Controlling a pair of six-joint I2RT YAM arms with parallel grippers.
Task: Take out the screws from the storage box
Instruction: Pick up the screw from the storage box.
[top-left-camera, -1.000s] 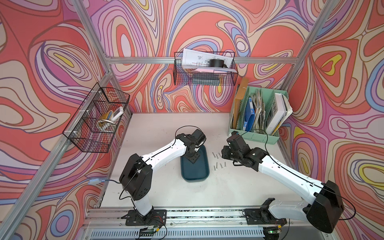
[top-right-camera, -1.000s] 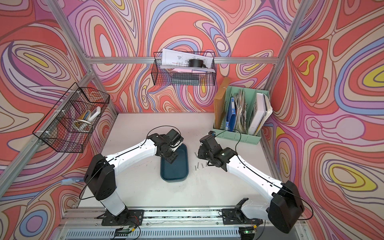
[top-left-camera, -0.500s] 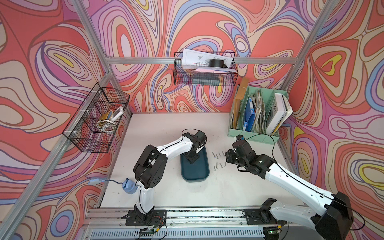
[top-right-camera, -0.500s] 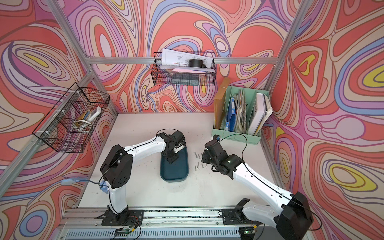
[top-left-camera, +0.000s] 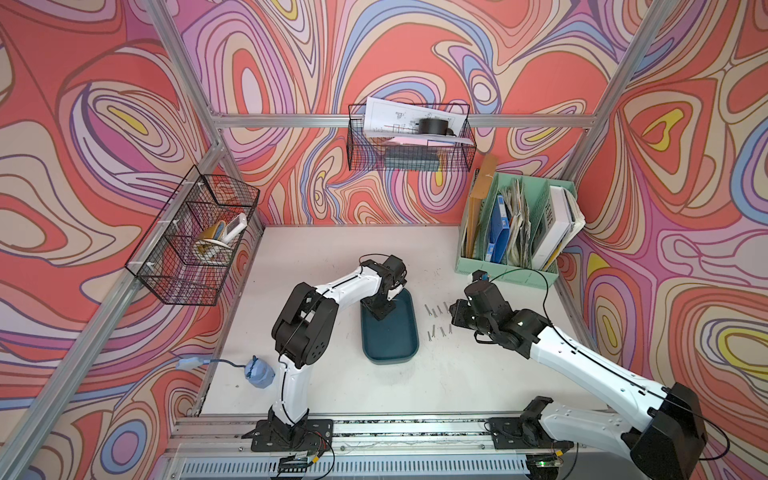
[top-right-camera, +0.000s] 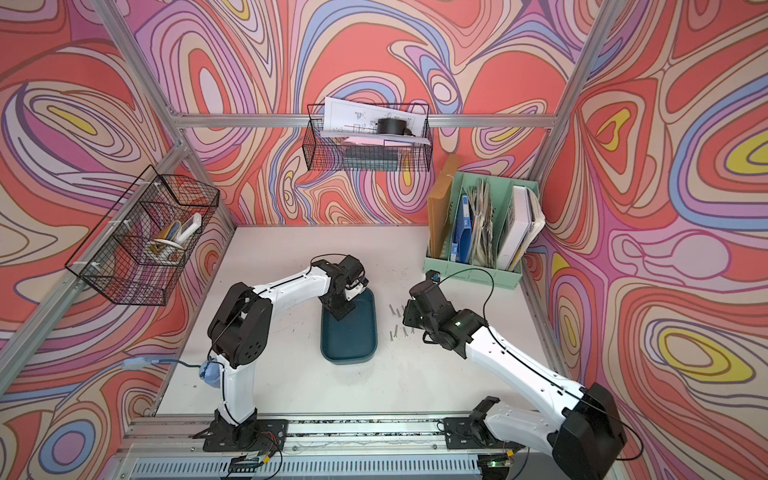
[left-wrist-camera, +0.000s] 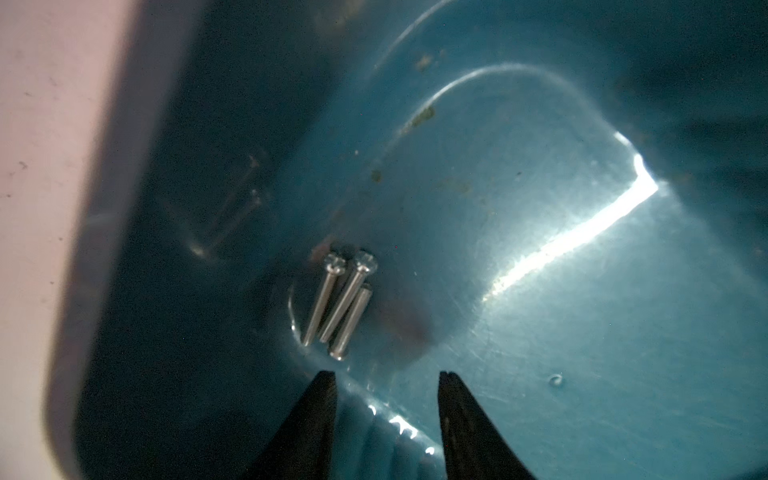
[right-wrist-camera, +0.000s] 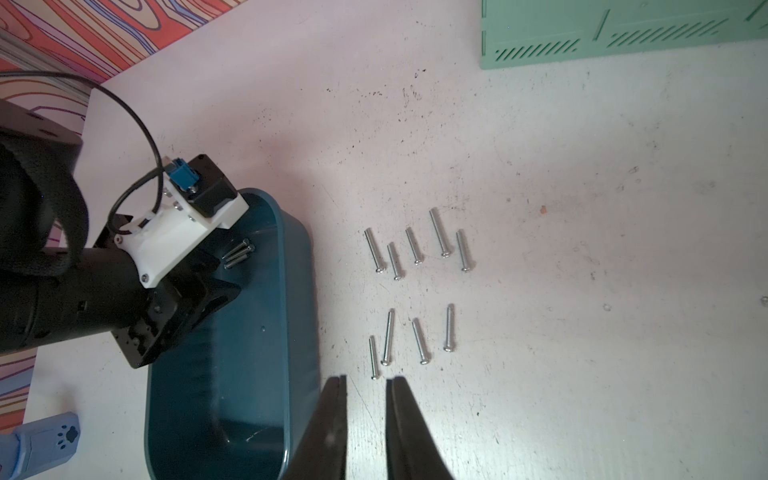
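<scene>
The storage box (top-left-camera: 390, 345) (top-right-camera: 349, 343) is a dark teal tray in the middle of the table. Three screws (left-wrist-camera: 340, 303) (right-wrist-camera: 240, 252) lie side by side on its floor at the far end. My left gripper (left-wrist-camera: 386, 374) (top-left-camera: 380, 309) reaches down into that end, open, its tips just short of the three screws and nothing between them. Several more screws (right-wrist-camera: 415, 253) (top-left-camera: 438, 320) lie in two rows on the table right of the box. My right gripper (right-wrist-camera: 365, 378) (top-left-camera: 453, 316) hovers by the nearer row, its jaws a narrow gap apart and empty.
A mint-green file organiser (top-left-camera: 515, 232) stands at the back right, close behind the right arm. Black wire baskets hang on the left wall (top-left-camera: 195, 241) and the back wall (top-left-camera: 409, 141). A blue object on a cable (top-left-camera: 259, 372) lies by the left arm's base.
The left gripper's jaws have narrowed over the box's far end while the left elbow swung in and up. The right arm drew back a little from the screws on the table.
</scene>
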